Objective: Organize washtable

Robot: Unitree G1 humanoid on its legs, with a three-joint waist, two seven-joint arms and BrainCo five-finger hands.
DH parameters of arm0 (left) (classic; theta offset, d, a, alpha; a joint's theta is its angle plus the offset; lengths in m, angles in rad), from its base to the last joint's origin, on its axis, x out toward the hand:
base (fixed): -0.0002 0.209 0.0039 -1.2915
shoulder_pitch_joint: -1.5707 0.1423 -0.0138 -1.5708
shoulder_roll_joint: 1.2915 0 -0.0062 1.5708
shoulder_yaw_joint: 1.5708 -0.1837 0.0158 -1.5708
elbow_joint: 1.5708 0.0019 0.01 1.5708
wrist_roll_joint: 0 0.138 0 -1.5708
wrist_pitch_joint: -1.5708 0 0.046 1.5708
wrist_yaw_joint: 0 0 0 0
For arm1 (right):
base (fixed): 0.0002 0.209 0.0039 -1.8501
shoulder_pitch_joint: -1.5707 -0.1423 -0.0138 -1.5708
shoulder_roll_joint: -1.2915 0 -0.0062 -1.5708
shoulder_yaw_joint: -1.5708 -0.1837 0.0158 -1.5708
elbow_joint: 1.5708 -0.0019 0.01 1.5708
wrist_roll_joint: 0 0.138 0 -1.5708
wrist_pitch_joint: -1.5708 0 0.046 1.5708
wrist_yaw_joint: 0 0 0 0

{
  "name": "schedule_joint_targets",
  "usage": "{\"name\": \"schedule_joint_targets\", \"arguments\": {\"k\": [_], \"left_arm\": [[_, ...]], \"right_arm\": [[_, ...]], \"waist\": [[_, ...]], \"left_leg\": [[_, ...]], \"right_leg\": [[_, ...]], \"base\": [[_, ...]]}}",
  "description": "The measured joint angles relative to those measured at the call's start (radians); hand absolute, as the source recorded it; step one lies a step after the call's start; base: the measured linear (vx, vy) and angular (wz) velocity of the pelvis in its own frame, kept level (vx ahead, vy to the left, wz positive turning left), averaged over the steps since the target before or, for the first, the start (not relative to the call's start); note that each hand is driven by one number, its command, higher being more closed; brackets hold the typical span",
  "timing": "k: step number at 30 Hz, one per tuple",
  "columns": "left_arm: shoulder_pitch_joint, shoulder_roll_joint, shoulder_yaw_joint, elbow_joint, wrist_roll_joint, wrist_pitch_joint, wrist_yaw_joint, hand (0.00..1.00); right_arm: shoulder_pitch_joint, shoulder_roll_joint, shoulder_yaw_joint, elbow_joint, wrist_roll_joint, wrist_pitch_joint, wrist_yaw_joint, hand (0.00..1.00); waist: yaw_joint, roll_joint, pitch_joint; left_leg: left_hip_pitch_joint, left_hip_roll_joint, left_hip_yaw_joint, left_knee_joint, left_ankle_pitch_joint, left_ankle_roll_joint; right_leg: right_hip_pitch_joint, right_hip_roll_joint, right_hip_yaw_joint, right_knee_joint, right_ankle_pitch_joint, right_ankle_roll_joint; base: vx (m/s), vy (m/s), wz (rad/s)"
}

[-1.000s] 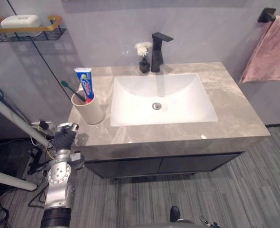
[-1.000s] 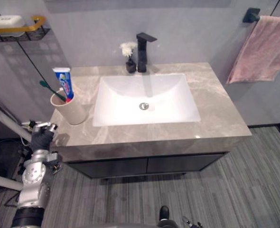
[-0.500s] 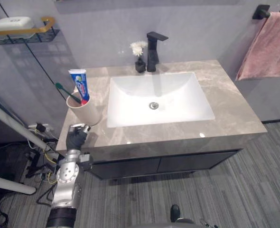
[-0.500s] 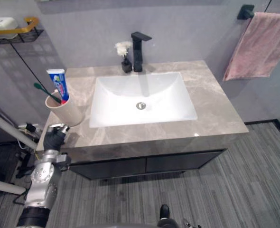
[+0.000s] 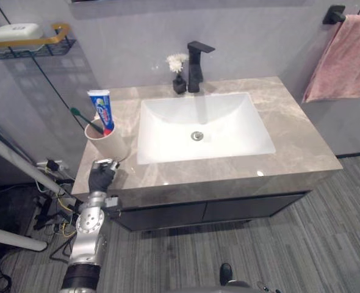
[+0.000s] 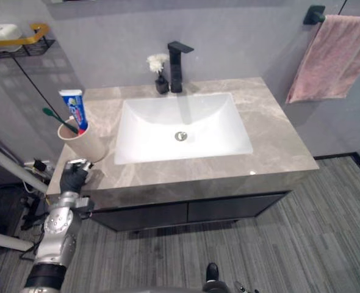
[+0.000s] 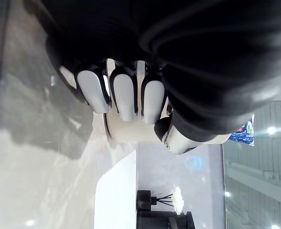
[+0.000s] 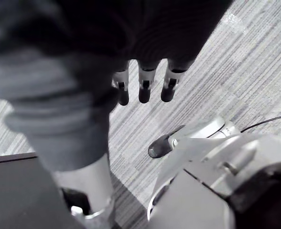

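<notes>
A beige cup (image 5: 110,145) stands at the counter's left front corner, holding a blue and white toothpaste tube (image 5: 102,110) and a green toothbrush (image 5: 85,119). My left hand (image 5: 100,177) sits at the counter's front edge just before the cup. In the left wrist view its fingers (image 7: 124,95) are relaxed and empty, with the cup (image 7: 126,131) close beyond them and untouched. My right hand (image 8: 143,86) hangs low over the striped floor, its fingers straight and empty.
A white sink basin (image 5: 229,122) fills the middle of the grey marble counter (image 5: 302,140). At the back stand a black faucet (image 5: 195,58) and a small dark vase with a white flower (image 5: 179,79). A pink towel (image 5: 345,58) hangs right; a soap shelf (image 5: 24,33) is mounted left.
The camera has shifted a little. My left hand has moved right and forward, from beside the counter's corner to just in front of the cup.
</notes>
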Motion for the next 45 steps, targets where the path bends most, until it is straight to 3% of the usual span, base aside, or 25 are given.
{"name": "schedule_joint_targets", "arguments": {"k": [16,45], "left_arm": [[-0.083,0.005,0.017,0.078,0.001,0.001,0.028,1.0],[-0.155,0.068,0.076,0.129,0.002,0.001,0.069,1.0]], "right_arm": [[0.006,0.001,-0.002,-0.001,0.0,0.0,0.0,0.0],[0.01,0.002,-0.013,-0.001,0.0,0.0,0.0,0.0]], "waist": [[-0.014,0.014,0.008],[-0.014,0.01,0.024]], "left_leg": [[0.013,0.003,0.014,-0.005,-0.004,-0.004],[0.018,0.004,0.019,-0.01,-0.004,-0.004]], "right_leg": [[0.0,0.007,0.017,0.0,0.0,0.0],[0.0,0.01,0.023,0.0,0.0,0.0]], "base": [[0.0,-0.001,-0.03],[0.0,0.0,0.0]]}}
